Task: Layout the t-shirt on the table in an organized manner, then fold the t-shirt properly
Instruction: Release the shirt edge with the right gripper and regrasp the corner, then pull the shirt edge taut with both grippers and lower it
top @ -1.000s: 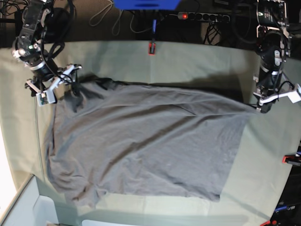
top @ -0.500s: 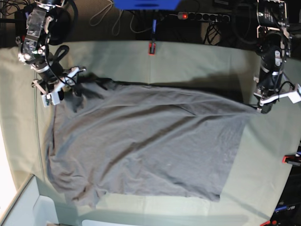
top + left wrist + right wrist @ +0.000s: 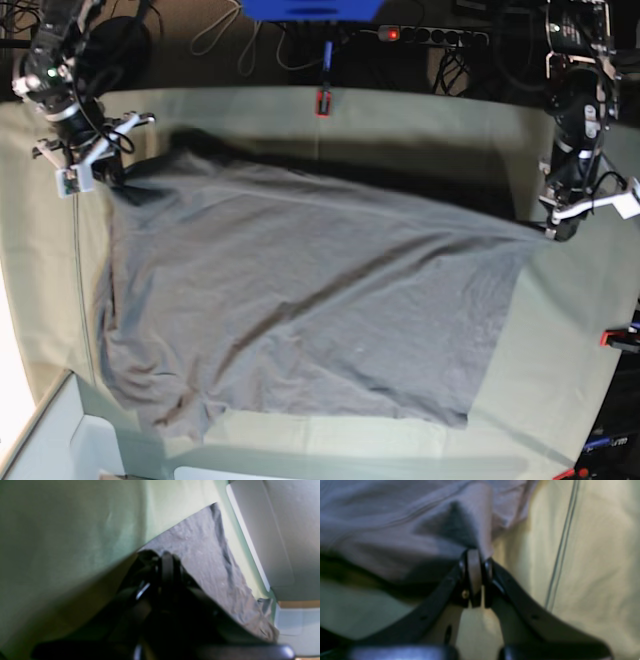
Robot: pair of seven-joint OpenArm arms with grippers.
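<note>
Your t-shirt [image 3: 300, 300] lies spread on the desk [image 3: 420, 130], long axis running between the two tools. Your right tool [image 3: 476, 562] is clamped on one far corner, your left tool [image 3: 553, 228] pinched shut on the opposite corner.

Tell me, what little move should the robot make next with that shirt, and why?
Probably draw both arms gently apart. The right pincer and the left pincer each pinch a far corner of the t-shirt, yet diagonal creases cross it and its near corner is bunched on the table.
</note>
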